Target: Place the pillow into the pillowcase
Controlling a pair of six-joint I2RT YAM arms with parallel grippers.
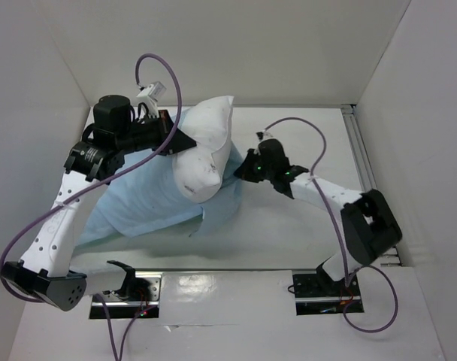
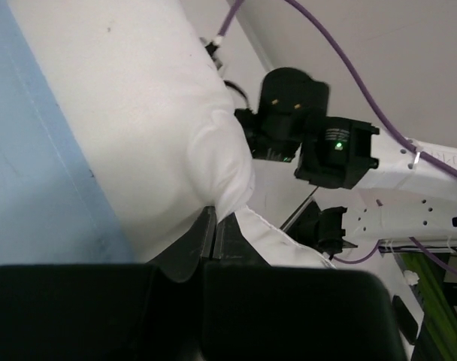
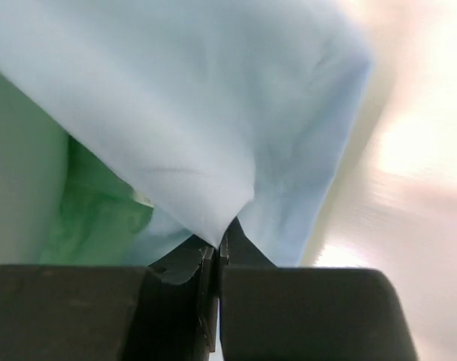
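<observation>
Top external suggests insertion starting: left gripper (image 2: 213, 226) pinches plump white stuffed pillow (image 1: 210, 147), right gripper (image 3: 217, 244) clamps limp light-blue fabric pillowcase (image 1: 146, 201); next, draw it over.

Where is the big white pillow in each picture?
Top external: the pillow stands up in the middle, between the two arms.
Left wrist: the pillow fills the upper left and middle.
Right wrist: not in it.
Shared landmark: the light blue pillowcase, seen in all three views.
</observation>
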